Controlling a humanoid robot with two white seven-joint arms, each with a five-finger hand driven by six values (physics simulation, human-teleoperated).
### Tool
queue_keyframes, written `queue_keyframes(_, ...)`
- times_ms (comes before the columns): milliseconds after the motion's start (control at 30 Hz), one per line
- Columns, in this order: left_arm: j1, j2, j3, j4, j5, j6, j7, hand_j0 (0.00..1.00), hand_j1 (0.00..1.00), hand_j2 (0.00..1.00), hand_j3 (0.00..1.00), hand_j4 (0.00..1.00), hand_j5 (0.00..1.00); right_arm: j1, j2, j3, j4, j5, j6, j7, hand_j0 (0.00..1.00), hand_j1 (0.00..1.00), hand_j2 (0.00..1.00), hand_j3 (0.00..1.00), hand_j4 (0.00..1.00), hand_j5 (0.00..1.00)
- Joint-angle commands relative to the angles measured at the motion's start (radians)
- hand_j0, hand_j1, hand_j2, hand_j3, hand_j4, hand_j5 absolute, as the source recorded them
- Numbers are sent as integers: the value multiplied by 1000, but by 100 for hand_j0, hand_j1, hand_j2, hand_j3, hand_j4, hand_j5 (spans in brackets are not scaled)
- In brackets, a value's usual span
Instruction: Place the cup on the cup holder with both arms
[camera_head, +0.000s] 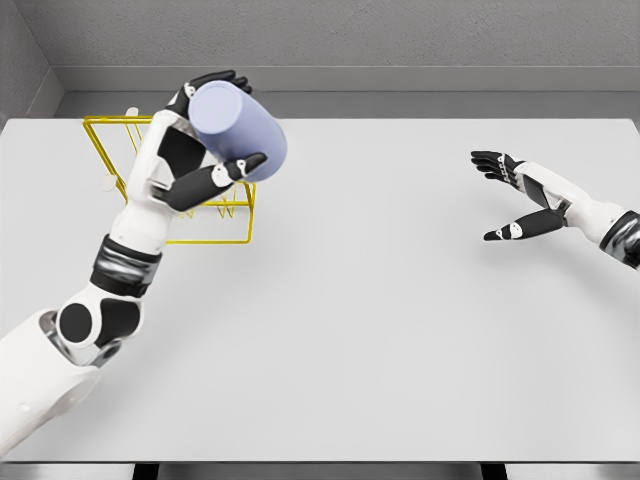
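A pale lavender cup (240, 130) is tilted on its side in my left hand (222, 128), whose fingers are shut around it, thumb below and fingertips (225, 79) over the top. The cup hangs above the right part of a yellow wire cup holder (110, 150) standing at the table's far left. My left forearm hides much of the holder's middle. My right hand (508, 195) hovers over the table at the far right, open, fingers spread and holding nothing.
The white table (380, 300) spreads wide between the two hands. Its far edge stops short of a grey wall, and its front edge runs along the bottom of the view.
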Motion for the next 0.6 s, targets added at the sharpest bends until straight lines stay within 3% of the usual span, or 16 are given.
queue_keyframes(0,0,15,3,1,4,-2,1,73,73,73,73,73,73,0,-1,0,-1,-6,1,0,100,100,100,100,100,100)
queue_keyframes(567,-5,92,3,1,124,-2,0,73,73,73,73,73,73,0,-1,0,0,-6,1,0,100,100,100,100,100,100)
